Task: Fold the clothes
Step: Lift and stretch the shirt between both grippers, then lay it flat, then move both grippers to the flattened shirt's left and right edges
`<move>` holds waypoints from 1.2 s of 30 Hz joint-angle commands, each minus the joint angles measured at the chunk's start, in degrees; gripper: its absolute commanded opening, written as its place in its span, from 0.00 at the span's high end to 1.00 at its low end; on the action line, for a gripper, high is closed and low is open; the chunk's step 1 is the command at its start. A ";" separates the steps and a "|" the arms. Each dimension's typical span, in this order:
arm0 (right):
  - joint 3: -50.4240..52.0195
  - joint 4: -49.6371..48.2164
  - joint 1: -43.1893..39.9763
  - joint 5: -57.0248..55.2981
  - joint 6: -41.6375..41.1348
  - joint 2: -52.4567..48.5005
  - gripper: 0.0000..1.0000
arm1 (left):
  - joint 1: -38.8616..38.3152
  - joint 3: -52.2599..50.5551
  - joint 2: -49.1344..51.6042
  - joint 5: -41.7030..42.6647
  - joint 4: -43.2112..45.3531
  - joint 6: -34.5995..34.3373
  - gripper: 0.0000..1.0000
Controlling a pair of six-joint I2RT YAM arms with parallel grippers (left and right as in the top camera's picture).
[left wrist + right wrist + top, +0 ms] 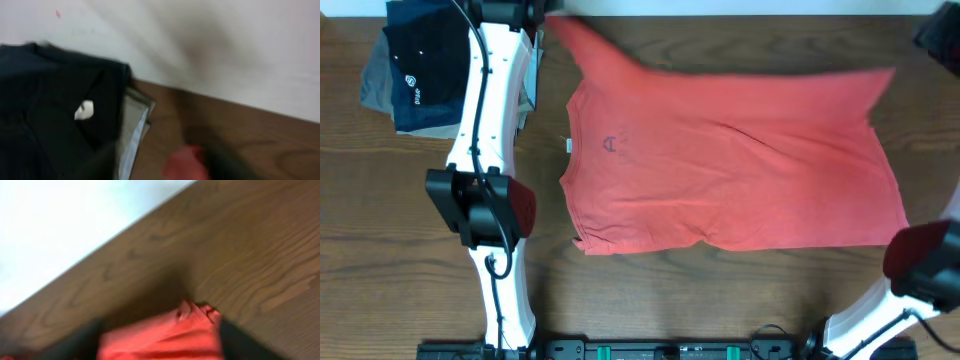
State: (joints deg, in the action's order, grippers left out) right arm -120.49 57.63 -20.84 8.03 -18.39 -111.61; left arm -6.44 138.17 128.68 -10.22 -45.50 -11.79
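The coral-red T-shirt [720, 160] lies spread across the table with its neck to the left, where a small white tag [568, 146] shows. Faint navy marking [611, 145] sits near the collar. Its far edge is raised and blurred at both far corners. My left gripper [545, 18] is at the far left corner, opening over a bit of red cloth [185, 164]. My right gripper [935, 35] is at the far right corner, opening over bunched red cloth [165, 332]. Both wrist views are blurred.
A stack of folded garments, navy on top [420, 60] and grey-khaki beneath [375, 85], sits at the far left and also shows in the left wrist view [50, 100]. The left arm [485, 150] runs along the shirt's left side. The right arm's base [920, 260] is at near right.
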 commanded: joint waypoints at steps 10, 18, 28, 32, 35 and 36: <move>-0.52 7.91 4.02 -0.55 0.94 1.90 0.01 | -1.79 0.09 -7.41 10.12 -13.18 0.13 0.02; -0.52 19.41 3.93 -0.52 0.90 8.87 0.01 | -1.77 0.07 -18.36 13.84 -34.47 0.13 0.02; -0.52 32.13 3.93 -0.55 0.87 15.45 0.01 | -1.66 -0.63 -27.54 13.66 -51.30 -1.14 0.02; -0.52 36.70 3.93 -1.95 0.87 17.75 0.01 | -1.68 -2.73 -32.50 13.73 -51.30 -1.22 0.02; 0.11 39.71 3.98 -5.25 1.14 19.78 0.01 | -1.68 -8.24 -38.80 14.21 -51.32 -1.88 0.02; 1.40 39.67 3.93 -5.46 1.27 21.16 0.01 | -1.68 -10.73 -41.05 14.14 -51.30 -1.88 0.02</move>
State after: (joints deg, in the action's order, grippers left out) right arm -120.14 97.01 -16.91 5.54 -18.15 -93.93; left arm -8.36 131.04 93.67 3.25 -92.33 -12.62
